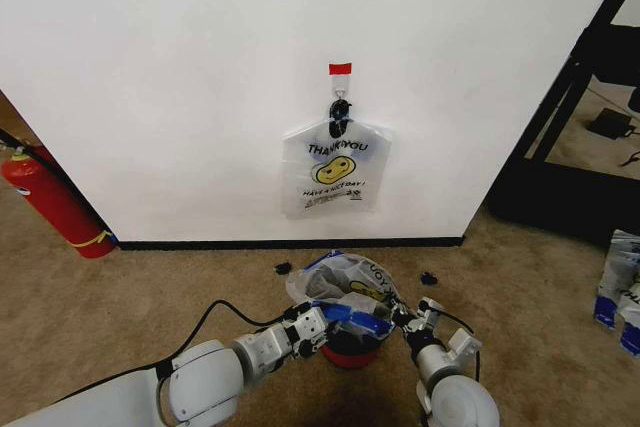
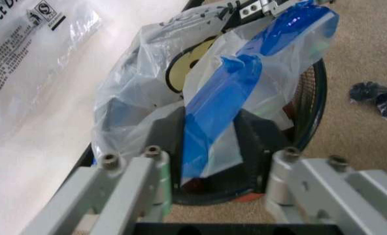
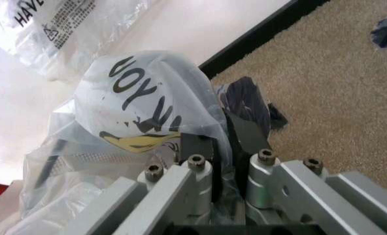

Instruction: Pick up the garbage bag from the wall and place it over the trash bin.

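Here the bag [image 1: 345, 282] sat crumpled over the bin [image 1: 350, 352] on the carpet [image 1: 120, 307] below the wall [image 1: 200, 67]. Left tool [image 1: 322, 327] pinched the bag's blue-taped edge; right tool [image 1: 405, 319] pinched its opposite side. A second smiley bag [image 1: 337, 167] hung on the hook [image 1: 340, 112].

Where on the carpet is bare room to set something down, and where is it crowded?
Bare carpet lies between the fire extinguisher and the trash bin, below the wall. It is crowded at the bin: the garbage bag drapes it, with the left hand and right hand at its rim.
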Robot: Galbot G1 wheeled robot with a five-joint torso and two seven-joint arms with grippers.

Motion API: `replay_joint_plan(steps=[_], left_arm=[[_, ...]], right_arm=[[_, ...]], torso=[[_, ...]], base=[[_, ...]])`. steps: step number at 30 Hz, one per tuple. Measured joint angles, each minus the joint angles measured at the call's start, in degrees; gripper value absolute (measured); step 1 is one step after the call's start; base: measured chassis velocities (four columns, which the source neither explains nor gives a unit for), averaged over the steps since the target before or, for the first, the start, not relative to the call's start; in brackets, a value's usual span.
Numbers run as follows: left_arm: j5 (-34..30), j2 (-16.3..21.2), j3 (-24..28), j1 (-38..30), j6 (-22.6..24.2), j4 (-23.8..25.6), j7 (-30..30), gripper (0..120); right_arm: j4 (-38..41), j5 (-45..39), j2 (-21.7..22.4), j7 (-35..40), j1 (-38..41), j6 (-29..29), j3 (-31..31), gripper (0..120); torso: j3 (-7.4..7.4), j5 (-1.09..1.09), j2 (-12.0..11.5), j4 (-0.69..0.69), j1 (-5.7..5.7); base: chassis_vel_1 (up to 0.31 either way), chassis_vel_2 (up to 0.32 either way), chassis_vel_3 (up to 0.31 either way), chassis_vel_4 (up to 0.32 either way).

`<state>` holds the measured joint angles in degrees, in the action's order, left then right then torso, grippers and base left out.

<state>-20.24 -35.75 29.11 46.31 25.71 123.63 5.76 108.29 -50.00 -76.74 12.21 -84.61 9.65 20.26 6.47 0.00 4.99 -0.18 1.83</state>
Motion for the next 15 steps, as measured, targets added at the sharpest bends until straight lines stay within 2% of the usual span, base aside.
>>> replay_joint_plan(steps=[8, 11, 13, 15], left_arm=[[0.4, -2.4, 0.9, -0.9, -0.2, -2.2, 0.9, 65], [0.0, -2.3, 0.5, -0.4, -0.8, -2.0, 1.8, 53], [-0.1, -2.1, 0.4, -0.2, -1.0, -1.8, 1.9, 51], [-0.2, -1.4, -0.1, 0.8, -1.5, -1.1, 2.1, 41]], right_arm=[[0.9, 0.0, 0.4, 0.3, -0.3, 0.1, 0.2, 1], [1.0, -0.1, 0.6, 0.3, -0.4, 0.1, 0.3, 1], [1.0, -0.1, 0.6, 0.3, -0.4, 0.1, 0.3, 1], [0.9, -0.2, 0.5, 0.4, -0.3, 0.1, 0.4, 1]], torso=[[0.00, -0.01, 0.0, -0.01, 0.00], [0.00, 0.00, 0.0, -0.01, 0.00], [0.00, -0.01, 0.0, -0.01, 0.00], [0.00, 0.00, 0.0, 0.00, 0.00]], base=[[0.000, 0.000, 0.000, 0.000], [0.000, 0.000, 0.000, 0.000], [0.000, 0.000, 0.000, 0.000], [0.000, 0.000, 0.000, 0.000]])
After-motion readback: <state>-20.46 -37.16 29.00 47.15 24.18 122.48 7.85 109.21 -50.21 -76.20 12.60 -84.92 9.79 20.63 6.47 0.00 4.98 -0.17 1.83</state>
